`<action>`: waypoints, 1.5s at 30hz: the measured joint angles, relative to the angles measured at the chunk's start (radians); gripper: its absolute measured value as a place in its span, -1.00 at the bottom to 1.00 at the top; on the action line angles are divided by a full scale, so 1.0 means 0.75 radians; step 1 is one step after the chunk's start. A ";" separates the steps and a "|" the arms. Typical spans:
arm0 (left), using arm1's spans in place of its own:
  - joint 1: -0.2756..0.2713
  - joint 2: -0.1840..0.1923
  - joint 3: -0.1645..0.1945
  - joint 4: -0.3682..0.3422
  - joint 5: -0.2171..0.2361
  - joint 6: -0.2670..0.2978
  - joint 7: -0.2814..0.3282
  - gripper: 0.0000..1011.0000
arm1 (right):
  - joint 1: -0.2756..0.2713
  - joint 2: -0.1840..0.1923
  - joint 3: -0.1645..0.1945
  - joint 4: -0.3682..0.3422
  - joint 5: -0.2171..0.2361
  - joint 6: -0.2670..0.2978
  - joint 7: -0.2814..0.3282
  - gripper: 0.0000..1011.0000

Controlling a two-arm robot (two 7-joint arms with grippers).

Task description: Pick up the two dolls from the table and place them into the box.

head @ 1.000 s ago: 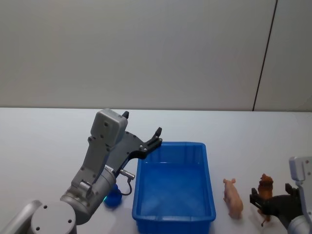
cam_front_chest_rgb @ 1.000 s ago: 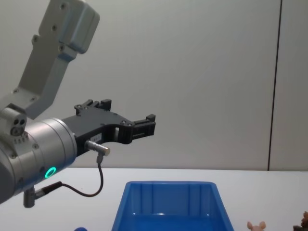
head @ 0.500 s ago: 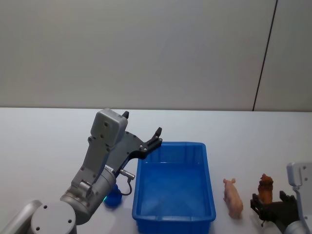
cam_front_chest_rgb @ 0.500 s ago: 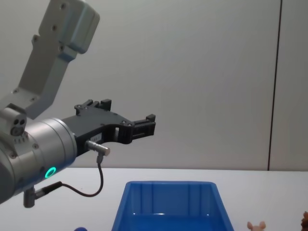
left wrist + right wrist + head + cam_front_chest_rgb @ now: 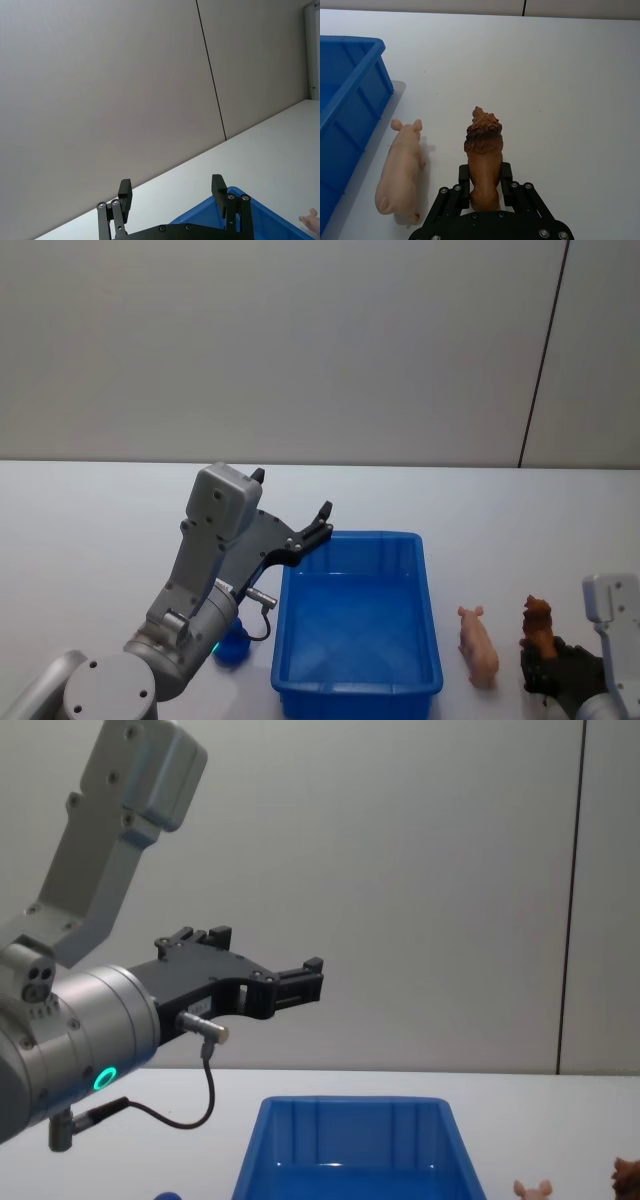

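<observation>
Dolls are both waiting outside the box (image 5: 431, 610), off to its right on the white worktop (image 5: 90, 540). Looking from the head, the pink doll (image 5: 478, 646) is resting just beside the box's right wall. The brown doll (image 5: 537, 624) is standing farther right, with the right jaws clenching round its hindquarters. The left jaws are hanging over the box's far-left corner, and a small blue object (image 5: 232, 644) is lying on the worktop left of the box. From the left wrist, those jaws are gaping wide and carrying nothing. From the right wrist, the black fingers (image 5: 506, 174) are pressing on both flanks of the brown doll, low and towards its rear. I cannot tell whether it is off the worktop. I'd judge a straight lift is wanted before swinging left, high enough to be clearing the pink doll and the thick rim. From the chest, the left jaws are looming above the box, possibly crowding the drop.
</observation>
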 joint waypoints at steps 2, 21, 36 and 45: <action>0.000 0.000 0.000 0.000 0.000 0.000 0.000 0.98 | 0.000 -0.001 0.001 0.000 -0.001 -0.002 0.001 -0.32; 0.000 0.000 0.000 0.000 0.000 0.000 0.000 0.98 | -0.021 0.013 0.012 -0.133 -0.063 -0.106 0.041 -0.33; 0.000 0.000 0.000 0.000 0.000 0.000 0.000 0.98 | 0.004 0.015 0.002 -0.193 -0.091 -0.178 0.241 -0.33; 0.000 0.000 0.000 0.000 0.000 0.000 0.000 0.98 | 0.046 -0.005 -0.020 -0.173 -0.108 -0.191 0.385 -0.33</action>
